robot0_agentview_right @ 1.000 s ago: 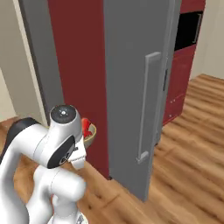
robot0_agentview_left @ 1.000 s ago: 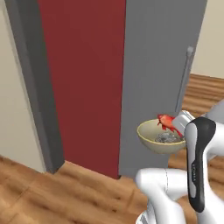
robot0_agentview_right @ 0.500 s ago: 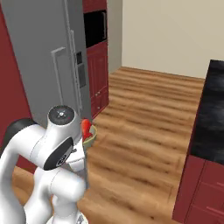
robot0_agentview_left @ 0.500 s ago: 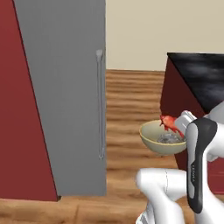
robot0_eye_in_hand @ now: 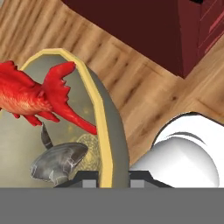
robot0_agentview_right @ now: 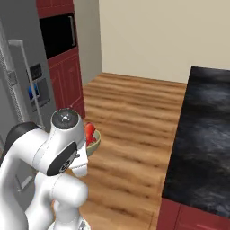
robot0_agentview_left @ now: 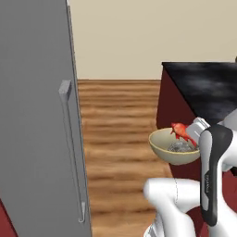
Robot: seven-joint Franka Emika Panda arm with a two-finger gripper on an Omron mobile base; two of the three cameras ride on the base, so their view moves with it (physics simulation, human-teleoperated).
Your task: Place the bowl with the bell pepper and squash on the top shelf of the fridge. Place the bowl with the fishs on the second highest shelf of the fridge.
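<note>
Holding plain cream-tan rounded bowl (robot0_agentview_left: 173,149) by its rim — my fingers (robot0_eye_in_hand: 107,176) clamped there, red-orange fish (robot0_eye_in_hand: 37,97) and grey fish (robot0_eye_in_hand: 59,162) inside.

Nothing is reading as text anywhere. The fridge (robot0_agentview_right: 18,90) door is showing a small blue-lit panel (robot0_agentview_right: 32,91) at nine o'clock in the right base view, its markings blurring beyond reading.
</note>
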